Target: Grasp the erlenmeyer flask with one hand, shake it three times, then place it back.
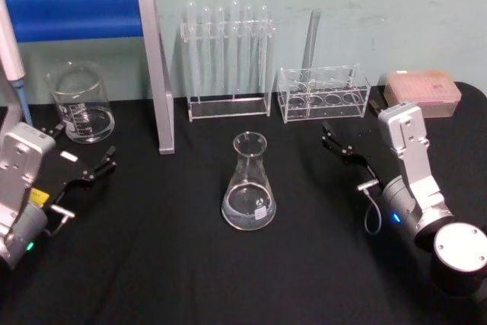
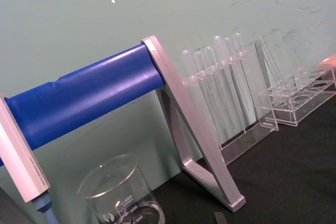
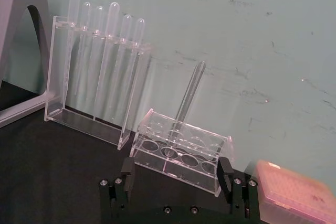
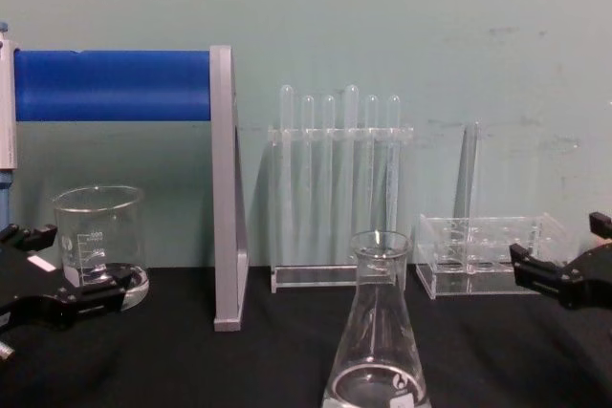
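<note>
The clear glass conical erlenmeyer flask (image 1: 249,183) stands upright on the black table cloth (image 1: 190,264), roughly mid-table, w/ a small white mark near its wide base; nothing touches it. In the chest view the flask (image 4: 377,332) sits front & centre, neck rim level w/ the racks behind. The right black two-jaw gripper (image 1: 347,151) on its silver wrist sits to the flask's right, well apart from it, jaws spread wide & holding nothing; in the right wrist view the gripper (image 3: 176,174) has both fingers apart, pointing toward the low clear plastic rack w/ round holes (image 3: 178,150), which carries one thin tube standing tilted. The left black gripper (image 1: 84,154) rests at the table's left side, just beside the squat clear graduated glass beaker (image 1: 80,104), fingers also spread open, empty. Behind the flask: a tall clear rack of thin test tubes (image 1: 227,62) against the pale green wall. Left of that, a grey metal stand w/ a blue horizontal bar (image 1: 76,13). At far right, back, a pinkish tip box (image 1: 422,90) next to the low rack.
</note>
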